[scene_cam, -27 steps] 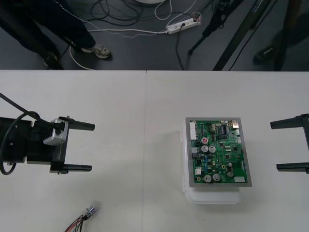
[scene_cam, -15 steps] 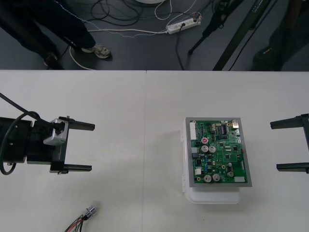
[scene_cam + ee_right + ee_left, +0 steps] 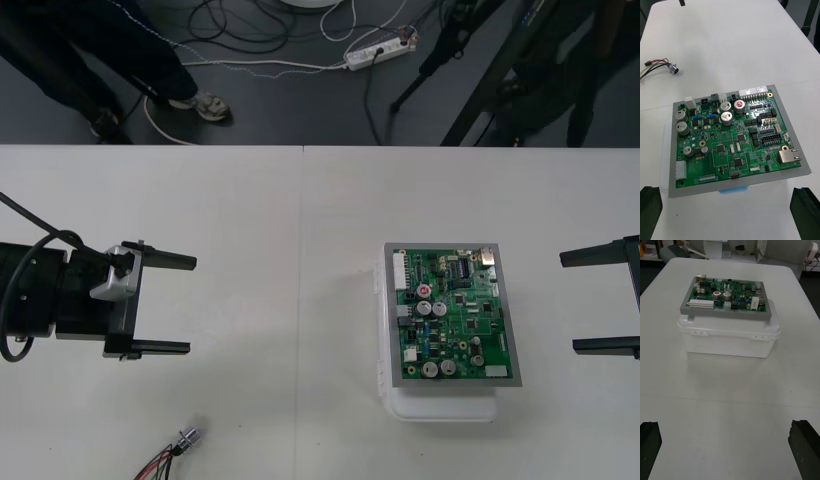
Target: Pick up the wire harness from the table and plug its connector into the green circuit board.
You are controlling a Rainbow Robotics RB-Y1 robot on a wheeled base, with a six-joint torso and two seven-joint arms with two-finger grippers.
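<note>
1. We see the L gripper at the counter's left side. Its fingers stand wide apart, released, gripping nothing.
2. R gripper waits at the right side, fingers likewise spread & released.
3. Harness lies flat on the counter, near the L finger that's closer to the robot but apart from it. Its metal socket is the end closest to that finger. The thin wires trail away from it.
4. Board sits on its white base btwn the two pairs of fingers, nearer the R pair and well apart from the L pair.
5. From the R wrist we look out btwn the R fingers over the board, w/ the harness beyond it, well apart from both.
</note>
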